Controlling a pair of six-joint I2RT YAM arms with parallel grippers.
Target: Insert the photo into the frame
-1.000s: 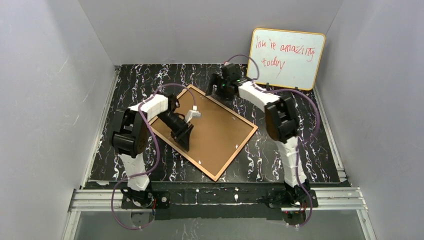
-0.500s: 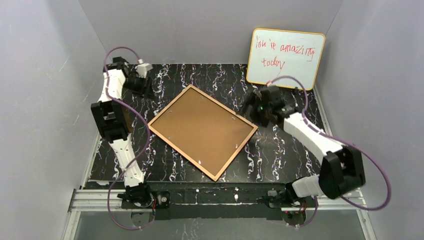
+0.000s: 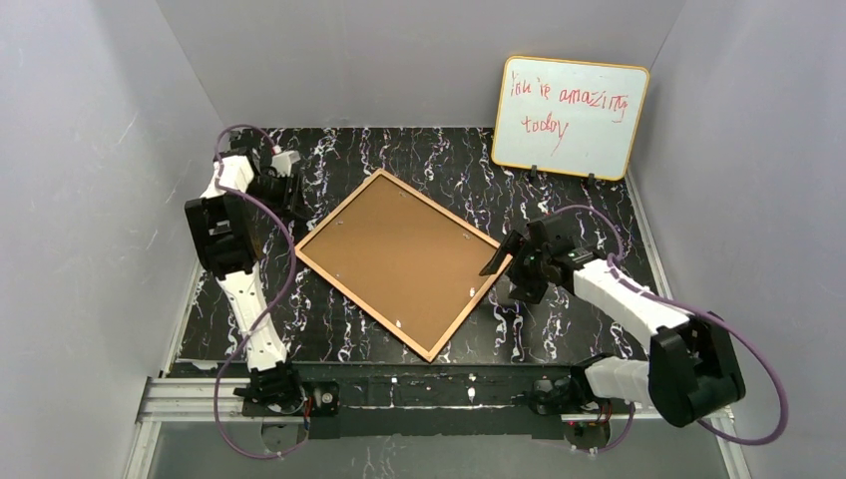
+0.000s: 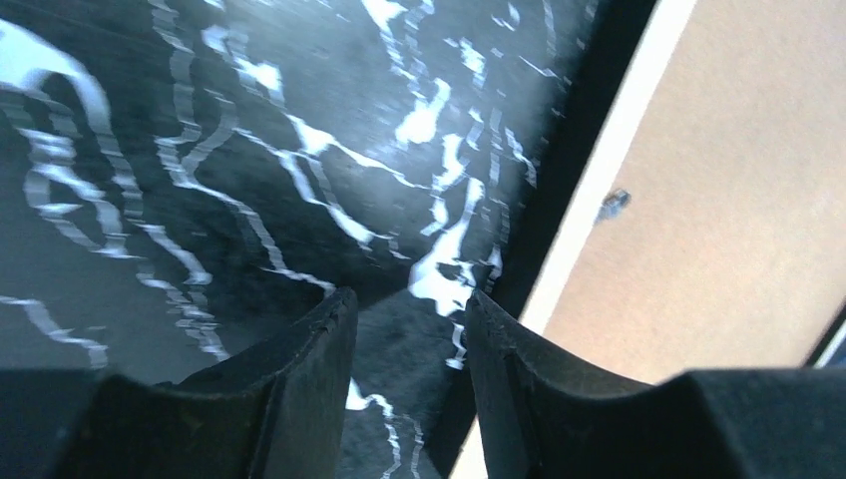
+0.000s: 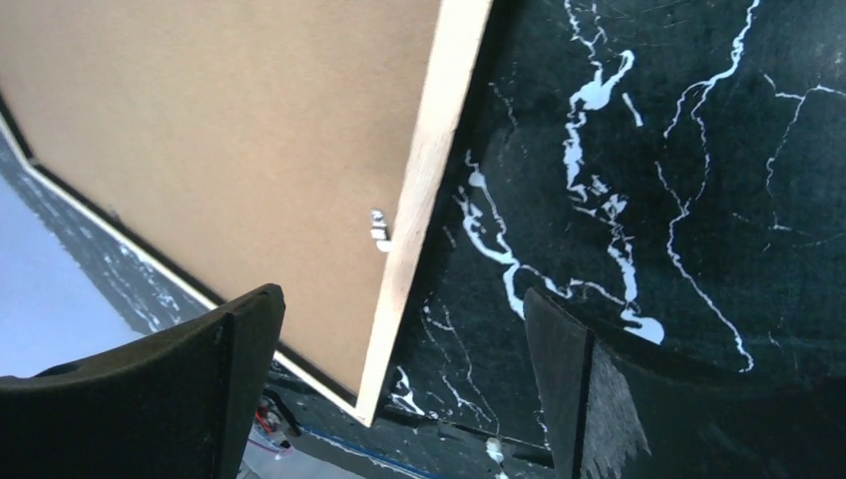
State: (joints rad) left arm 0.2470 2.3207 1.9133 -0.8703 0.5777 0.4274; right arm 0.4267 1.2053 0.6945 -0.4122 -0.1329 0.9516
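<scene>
The frame point(image 3: 472, 307) lies back up, turned diagonally on the black marbled table, with the brown backing panel point(image 3: 399, 254) seated in it. The photo is hidden. My left gripper point(image 3: 289, 190) hangs low over the table just outside the frame's upper-left rail point(image 4: 599, 190); its jaws point(image 4: 409, 299) are a little apart and empty. My right gripper point(image 3: 504, 264) is wide open at the frame's right corner. In the right wrist view its gap point(image 5: 401, 294) straddles the pale wooden rail point(image 5: 439, 130), near a small metal clip point(image 5: 379, 232).
An orange-edged whiteboard point(image 3: 569, 118) with red writing leans on the back wall at the right. Grey walls close in the table on three sides. A metal rail point(image 3: 439, 394) runs along the near edge.
The left arm swung off the backing panel to the far left, then came down beside the frame's left rail. The right arm left the far corner and came round to the frame's right corner.
</scene>
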